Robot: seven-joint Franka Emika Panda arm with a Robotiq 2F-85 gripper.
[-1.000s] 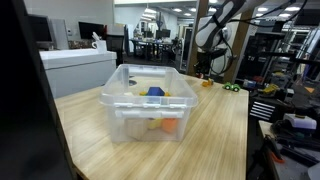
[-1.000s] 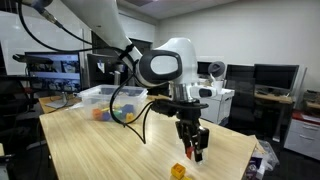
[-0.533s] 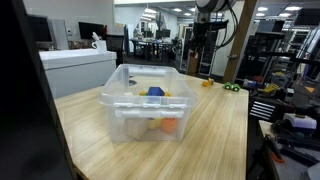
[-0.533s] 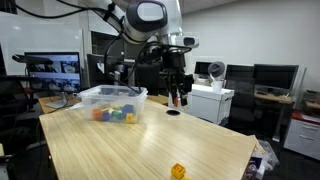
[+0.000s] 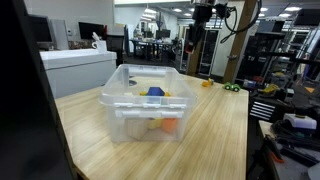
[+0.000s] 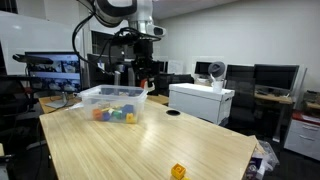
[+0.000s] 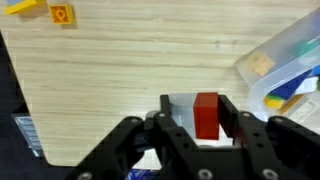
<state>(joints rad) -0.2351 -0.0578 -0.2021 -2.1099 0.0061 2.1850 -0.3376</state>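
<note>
I work in a robotics lab set inside an open-plan office. My table (image 5: 215, 130) is a plain wooden bench. Behind it the room runs deep, with rows of desks (image 5: 150, 45) under strip ceiling lights (image 5: 150, 12). Dark racks (image 5: 265, 55) of gear stand at one side. Monitors (image 6: 50, 68) glow on the benches, and a white cabinet (image 6: 200, 100) and more screens (image 6: 270, 75) line the wall.
</note>
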